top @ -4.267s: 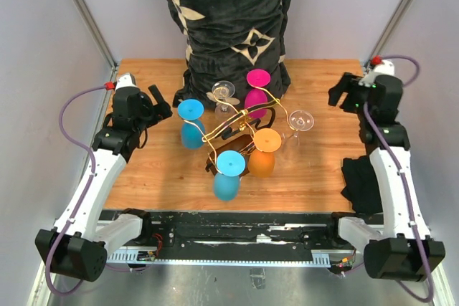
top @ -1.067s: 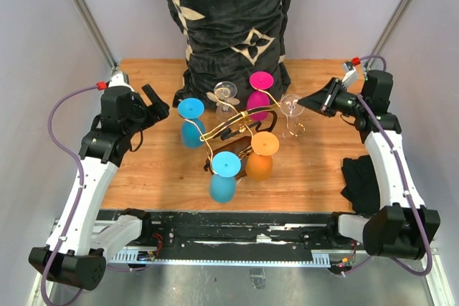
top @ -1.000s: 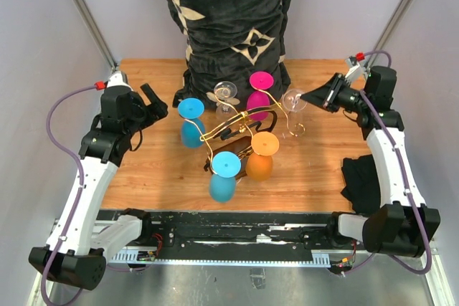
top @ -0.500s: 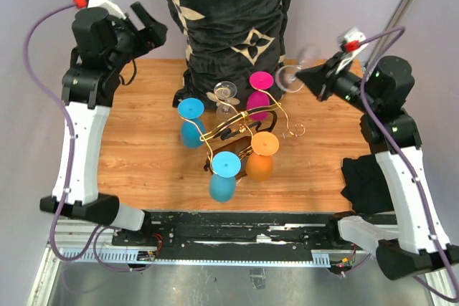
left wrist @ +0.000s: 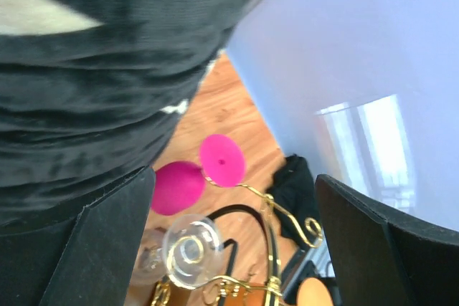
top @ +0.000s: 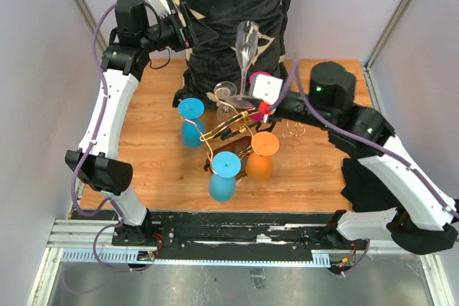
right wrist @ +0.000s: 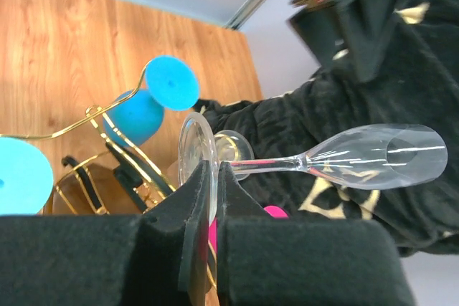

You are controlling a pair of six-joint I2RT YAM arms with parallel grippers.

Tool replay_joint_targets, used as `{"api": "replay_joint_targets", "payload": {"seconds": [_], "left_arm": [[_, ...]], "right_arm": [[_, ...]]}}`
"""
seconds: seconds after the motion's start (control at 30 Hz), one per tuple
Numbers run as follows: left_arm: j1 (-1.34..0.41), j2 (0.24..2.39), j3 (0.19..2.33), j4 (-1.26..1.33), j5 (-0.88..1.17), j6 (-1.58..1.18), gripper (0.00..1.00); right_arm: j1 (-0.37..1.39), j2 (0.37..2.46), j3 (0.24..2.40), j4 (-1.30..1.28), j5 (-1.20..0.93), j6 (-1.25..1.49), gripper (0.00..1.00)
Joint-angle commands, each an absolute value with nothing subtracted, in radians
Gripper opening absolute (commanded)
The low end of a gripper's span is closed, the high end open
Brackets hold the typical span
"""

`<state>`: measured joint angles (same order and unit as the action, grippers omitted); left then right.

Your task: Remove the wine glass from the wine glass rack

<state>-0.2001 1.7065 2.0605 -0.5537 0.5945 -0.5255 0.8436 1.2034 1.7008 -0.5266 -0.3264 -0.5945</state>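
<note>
The wine glass [top: 246,44] is clear and held off the wine glass rack [top: 231,128], a gold curly wire stand. My right gripper [top: 252,103] reaches over the rack's top. In the right wrist view that gripper [right wrist: 215,171] is shut on the edge of the glass's foot [right wrist: 192,155], with stem and bowl [right wrist: 380,155] pointing away over the black cloth. My left gripper [top: 201,30] is raised high at the back, open and empty. Between its fingers [left wrist: 107,241] the left wrist view shows the rack [left wrist: 287,213] far below.
Still hanging on the rack are two blue glasses [top: 191,110] [top: 228,165], an orange one [top: 265,143], a magenta one [left wrist: 221,160] and a clear one [top: 224,92]. A tall black patterned cloth [top: 229,5] stands at the back. A dark rag [top: 362,184] lies right.
My right arm has lifted the clear glass off the rack's right side and swung it left, above the rack. My left arm has risen and swung right toward the cloth, staying open.
</note>
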Motion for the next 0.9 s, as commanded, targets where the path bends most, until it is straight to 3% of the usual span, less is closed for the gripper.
{"api": "replay_joint_targets", "payload": {"seconds": [0.0, 0.17, 0.63, 0.87], "left_arm": [[-0.202, 1.652, 2.050, -0.362, 0.797, -0.639, 1.00], [-0.202, 1.614, 1.969, -0.250, 0.864, -0.733, 1.00], [-0.211, 1.641, 1.911, -0.365, 0.835, -0.717, 1.00], [-0.212, 1.655, 1.870, -0.294, 0.886, -0.809, 1.00]], "right_arm": [[0.918, 1.233, 1.740, -0.586, -0.233, -0.756, 0.01], [0.959, 1.268, 1.755, -0.578, -0.211, -0.776, 0.01], [1.033, 1.348, 1.789, -0.558, -0.199, -0.809, 0.01], [1.070, 1.376, 1.789, -0.556, -0.170, -0.839, 0.01]]}}
